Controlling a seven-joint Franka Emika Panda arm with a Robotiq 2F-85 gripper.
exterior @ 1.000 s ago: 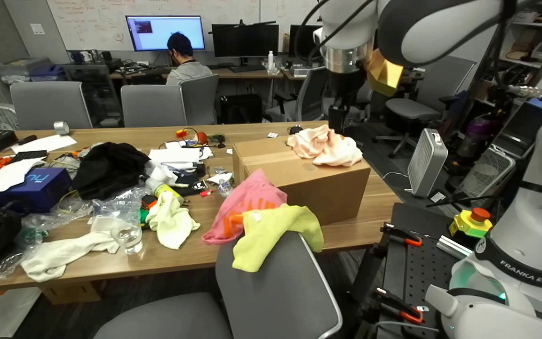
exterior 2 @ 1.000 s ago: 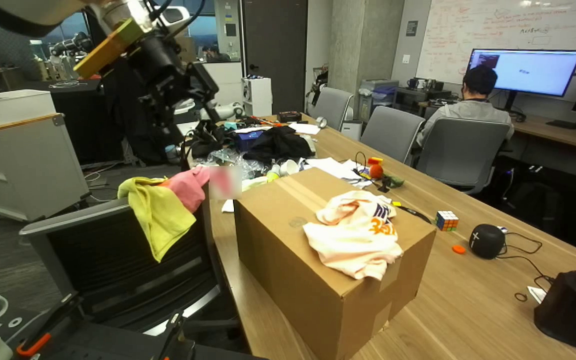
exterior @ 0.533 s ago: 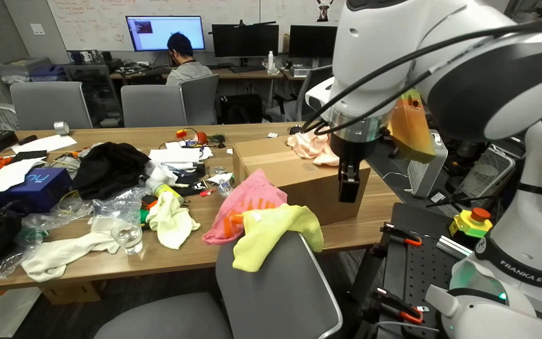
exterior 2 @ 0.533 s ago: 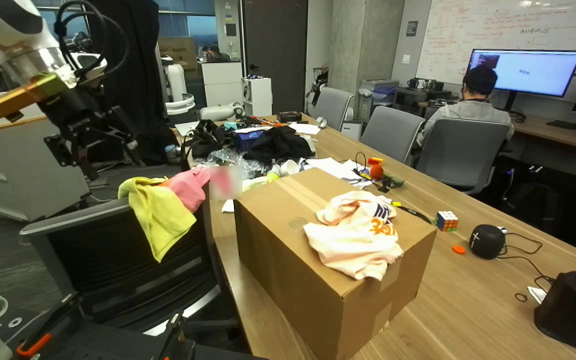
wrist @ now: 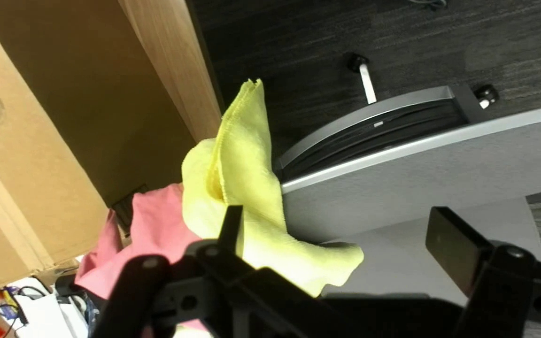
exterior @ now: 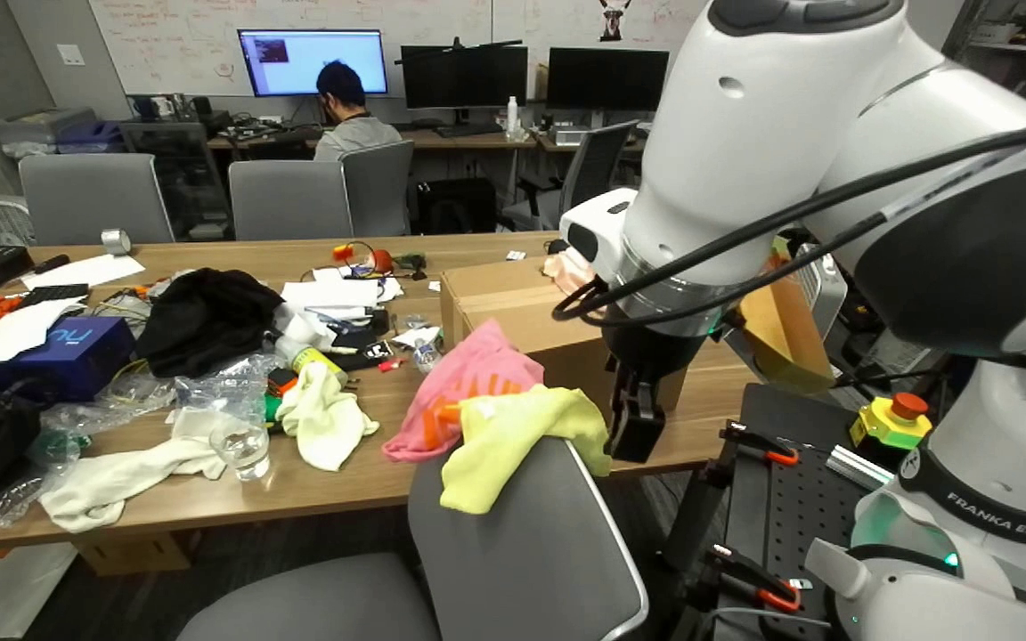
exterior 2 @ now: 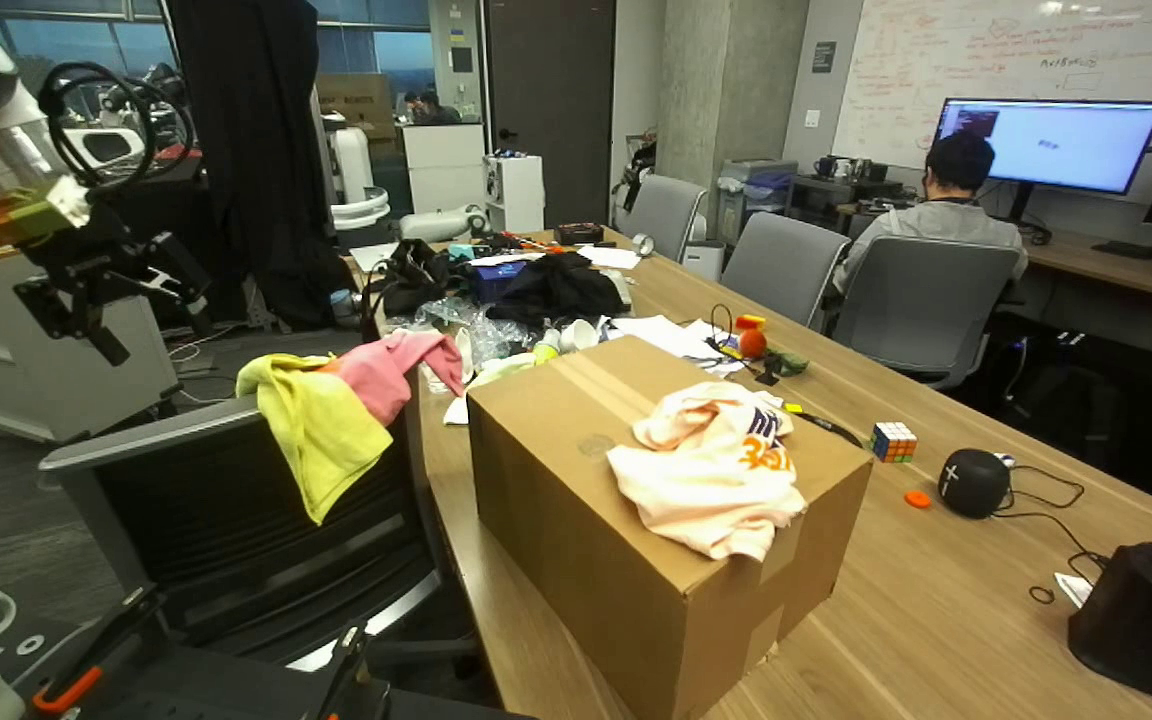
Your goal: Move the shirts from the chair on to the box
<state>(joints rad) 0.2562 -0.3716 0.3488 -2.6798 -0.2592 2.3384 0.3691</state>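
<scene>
Jaws spread wide, I am near the yellow shirt [exterior: 522,436], which drapes over the back of the chair [exterior: 531,561]. The pink shirt [exterior: 477,361] lies against it, reaching toward the box [exterior 2: 576,530]; whether those two touch I cannot tell.

The wrist view shows my gap best: between my fingers [wrist: 456,249] I see one end of the yellow shirt and part of the chair's pale seat [wrist: 402,267]. It also gives me two dark casters [wrist: 486,94] on the floor [wrist: 439,51] past the chair's back.

In an exterior view my jaws appear nearly edge-on, so their spread is hard to read, and my arm [exterior: 745,133] covers most of the peach shirt [exterior: 568,269]; what I do get is orange lettering [exterior: 435,427] across the pink one.

In an exterior view the chair's dark mesh rear [exterior 2: 266,555] faces me and that lettering shrinks to a small patch, yet the peach shirt lies in full sight on top of the box, its dark and orange print showing. Beside the box, on the worktop [exterior 2: 936,600], I make out a puzzle cube [exterior 2: 893,442] and a round black speaker [exterior 2: 974,483].
</scene>
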